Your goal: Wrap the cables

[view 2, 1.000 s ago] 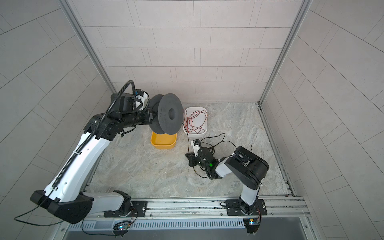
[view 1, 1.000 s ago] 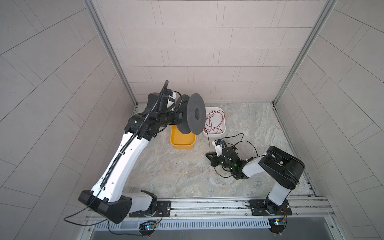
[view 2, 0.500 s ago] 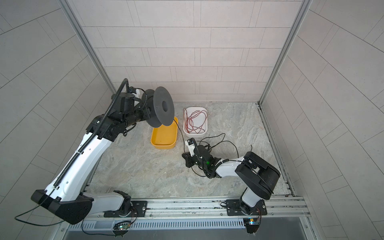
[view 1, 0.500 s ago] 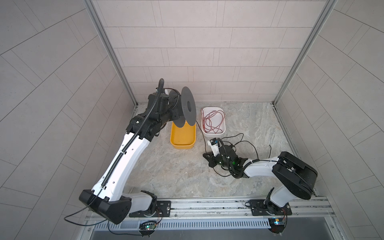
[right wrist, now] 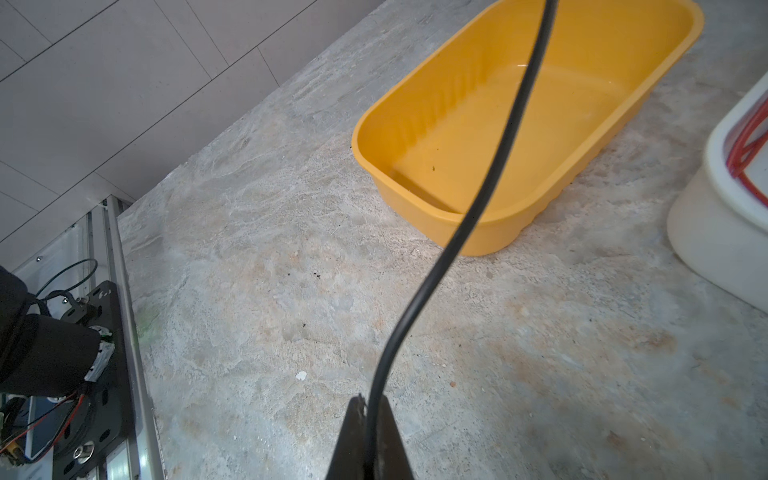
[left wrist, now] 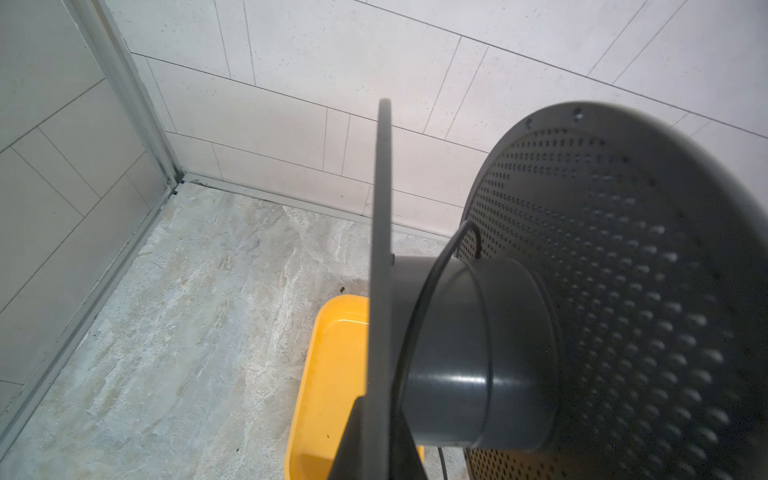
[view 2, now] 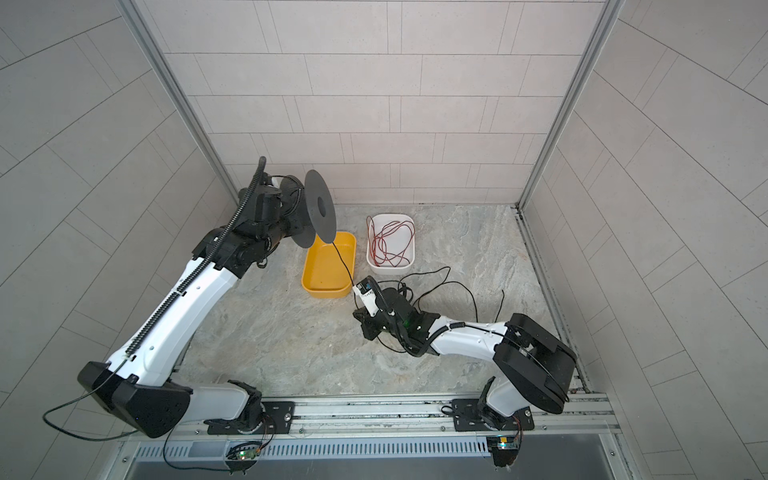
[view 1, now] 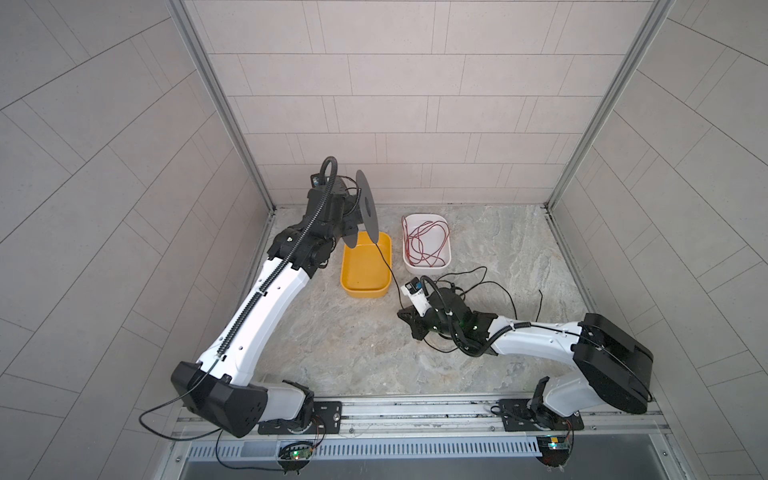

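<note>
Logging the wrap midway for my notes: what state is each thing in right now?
left tool: shut on spool
right tool: shut on black cable
spool: held aloft, black cable looped round it
black cable: runs spool to right tool, rest lying loose
yellow tray: empty
white tray: holds red wire

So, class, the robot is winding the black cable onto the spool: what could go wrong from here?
The black cable is pinched in the shut right tool; if it cannot slide, turning the spool may yank it taut or free. Its loose loops lie beside the right arm and could snag there. The strand hangs over the yellow tray and might catch its rim.
</note>
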You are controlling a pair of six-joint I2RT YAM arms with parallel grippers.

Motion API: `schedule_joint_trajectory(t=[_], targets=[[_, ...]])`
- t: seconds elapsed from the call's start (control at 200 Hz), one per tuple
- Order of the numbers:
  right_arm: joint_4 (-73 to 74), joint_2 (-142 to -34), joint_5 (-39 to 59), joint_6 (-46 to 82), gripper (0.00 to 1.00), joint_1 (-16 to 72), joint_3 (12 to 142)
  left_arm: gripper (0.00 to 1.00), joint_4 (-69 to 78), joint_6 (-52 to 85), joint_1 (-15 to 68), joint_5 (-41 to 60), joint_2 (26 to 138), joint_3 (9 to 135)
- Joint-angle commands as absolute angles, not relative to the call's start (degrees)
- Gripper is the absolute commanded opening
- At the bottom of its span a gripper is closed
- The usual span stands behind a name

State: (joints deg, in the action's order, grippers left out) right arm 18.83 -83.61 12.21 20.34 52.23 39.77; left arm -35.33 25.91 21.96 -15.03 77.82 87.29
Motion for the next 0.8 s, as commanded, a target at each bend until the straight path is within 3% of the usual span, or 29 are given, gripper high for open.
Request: schedule_joint_trajectory(t=[0.0, 0.32, 0.796], targets=[[12.0, -80.2, 12.2, 17.4, 0.00, 53.5, 42.0, 0.00, -29.6, 24.7, 22.4, -19.1, 77.8, 87.0], [-1.6, -69.8, 8.5, 12.5, 0.00, 54.1, 48.4, 0.00, -29.8, 23.5, 25.1, -20.6, 79.9, 85.9], [-10.2, -65.7, 12.0, 9.3, 0.00, 54.2, 57.4, 0.00, -30.3, 20.6, 30.6, -28.6, 83.4, 85.6]])
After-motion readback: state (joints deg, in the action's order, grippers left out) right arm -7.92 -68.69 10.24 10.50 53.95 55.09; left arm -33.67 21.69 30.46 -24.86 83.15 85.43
